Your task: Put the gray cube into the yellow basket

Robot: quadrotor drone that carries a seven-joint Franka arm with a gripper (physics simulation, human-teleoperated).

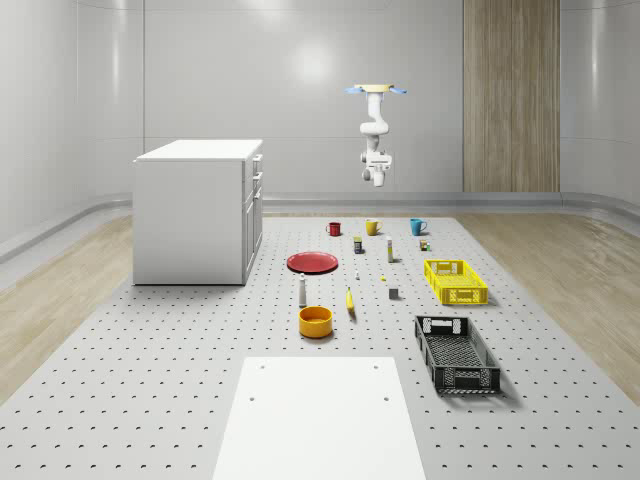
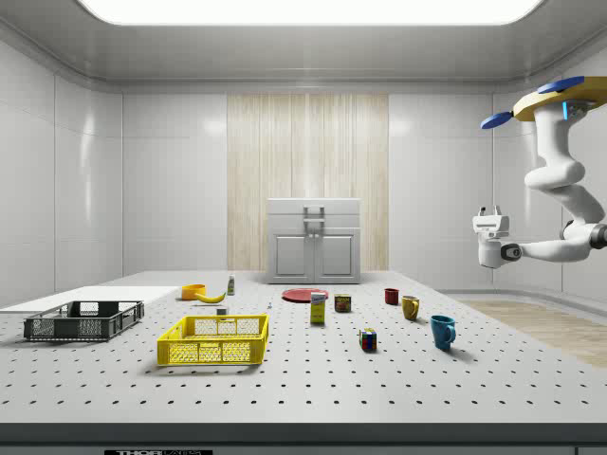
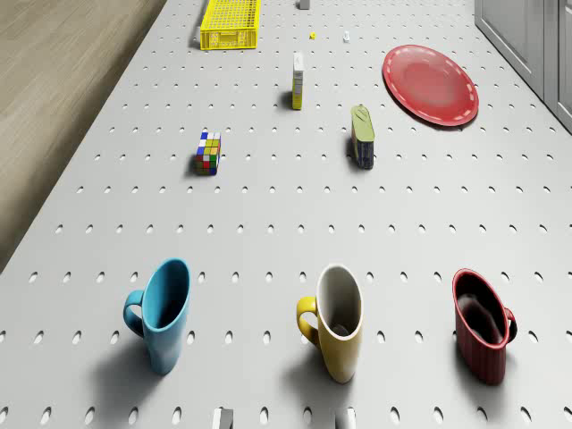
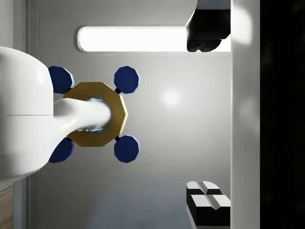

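We locate the gray cube [image 1: 394, 293] right of centre in the whole-scene view. It rests on the table [image 1: 180, 400], just left of the yellow basket [image 1: 456, 281] and apart from it. The drone [image 1: 376, 90] hovers high in the upper middle of that view, above the table's far end near the mugs [image 1: 373, 227]. The gripper [image 1: 376, 181] hangs well above the table, holding nothing; in the wrist view its fingers [image 4: 205, 40] stand wide apart. We judge the cube small, rigid and light, with flat, possibly smooth faces. We would take hold from above, across two opposite side faces, centred.
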